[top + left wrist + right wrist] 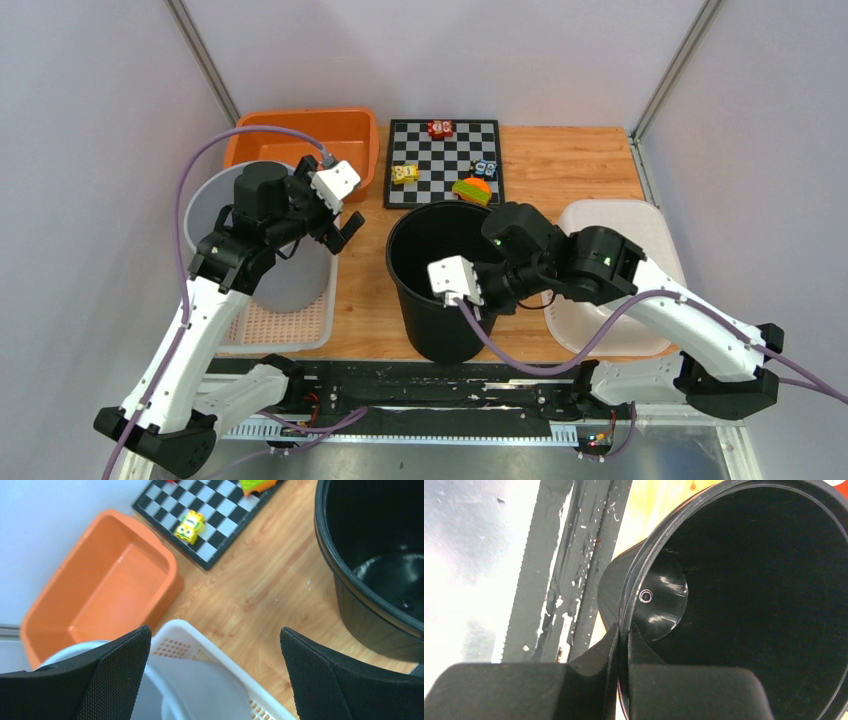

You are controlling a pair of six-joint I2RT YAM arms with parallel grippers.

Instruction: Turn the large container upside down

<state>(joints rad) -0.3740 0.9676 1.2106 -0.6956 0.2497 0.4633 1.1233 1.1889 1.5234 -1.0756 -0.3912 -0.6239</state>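
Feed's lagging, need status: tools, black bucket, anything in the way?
Right tool shut on near rim of black bucket. Left tool open, above white basket. Bucket upright, not flipped. Chessboard with toys close behind it.

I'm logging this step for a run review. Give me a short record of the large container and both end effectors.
container: black bucket, upright, mouth up
right end effector: shut on the bucket's rim, one finger inside, one outside
left end effector: open, empty, over the white basket
task: bucket not yet flipped
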